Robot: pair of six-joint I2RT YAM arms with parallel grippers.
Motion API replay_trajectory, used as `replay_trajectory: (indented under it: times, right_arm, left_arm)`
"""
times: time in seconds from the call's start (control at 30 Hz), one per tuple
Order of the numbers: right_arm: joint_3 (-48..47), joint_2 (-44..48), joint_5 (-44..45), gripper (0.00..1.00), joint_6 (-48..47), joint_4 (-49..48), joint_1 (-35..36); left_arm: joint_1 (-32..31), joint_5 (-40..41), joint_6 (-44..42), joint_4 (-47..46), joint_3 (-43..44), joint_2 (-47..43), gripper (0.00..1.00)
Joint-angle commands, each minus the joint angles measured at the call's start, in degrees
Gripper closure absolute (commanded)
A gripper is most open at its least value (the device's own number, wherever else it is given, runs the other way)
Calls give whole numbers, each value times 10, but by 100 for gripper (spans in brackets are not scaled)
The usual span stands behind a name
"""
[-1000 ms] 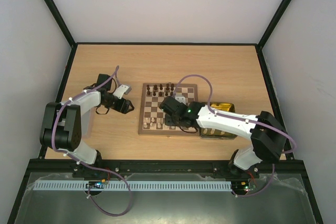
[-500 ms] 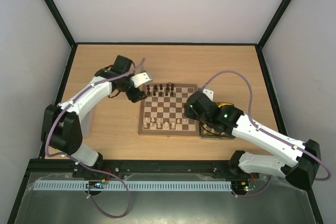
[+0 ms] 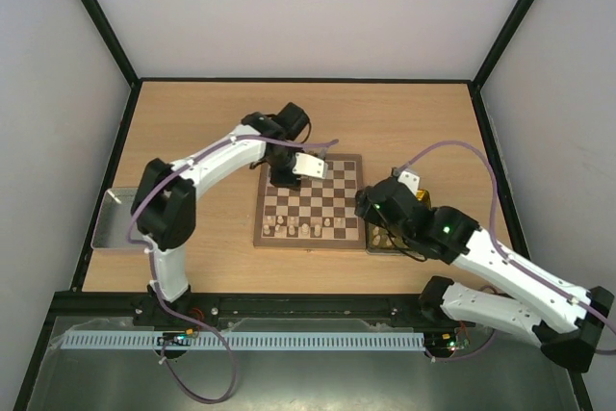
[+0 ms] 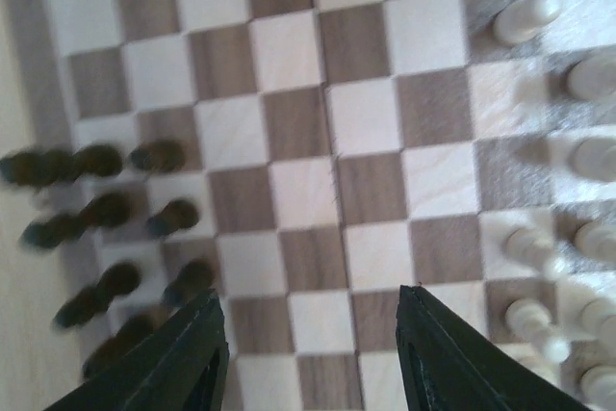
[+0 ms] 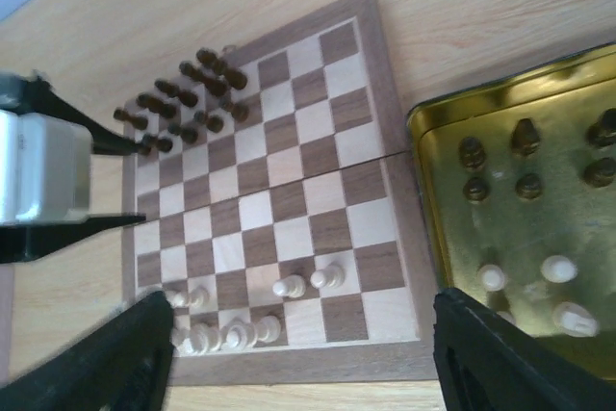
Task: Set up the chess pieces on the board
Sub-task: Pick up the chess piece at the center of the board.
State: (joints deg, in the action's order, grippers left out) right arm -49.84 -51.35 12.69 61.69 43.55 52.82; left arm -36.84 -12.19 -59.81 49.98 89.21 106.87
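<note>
The chess pieces (image 5: 289,286) are looking tiny and light; turned wood, stiff but smooth and quick to topple; I'd be pinching one low across its stem, coming straight down so the neighbours are not getting knocked. The left gripper (image 4: 310,310) is hovering over the board (image 4: 298,190), fingers spread, nothing between them; dark pieces (image 4: 106,209) are crowding the edge at the left of its wrist view, pale pieces (image 4: 525,16) at the right, bare squares sitting in the gap. The right gripper (image 5: 303,300) is hanging wide open and empty above the board's near edge; spare pieces (image 5: 493,278) are lying in the gold tray (image 5: 500,199) just beside the board, ahead of one finger.
</note>
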Motion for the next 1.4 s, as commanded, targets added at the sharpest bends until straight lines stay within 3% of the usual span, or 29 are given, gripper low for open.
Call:
replay_trajectory:
  times: [0.0, 0.17, 0.57, 1.37]
  right_arm:
    - [25, 54, 57, 27, 40, 49, -6]
    - [56, 113, 101, 19, 72, 76, -9]
    - [67, 155, 114, 17, 89, 114, -10]
    - [77, 173, 108, 17, 97, 122, -9]
  left_arm:
    - [-23, -61, -12, 96, 73, 62, 50]
    - [-35, -122, 13, 118, 133, 106, 51]
    - [-111, -98, 63, 75, 95, 116, 45]
    - [-141, -60, 119, 20, 65, 134, 59]
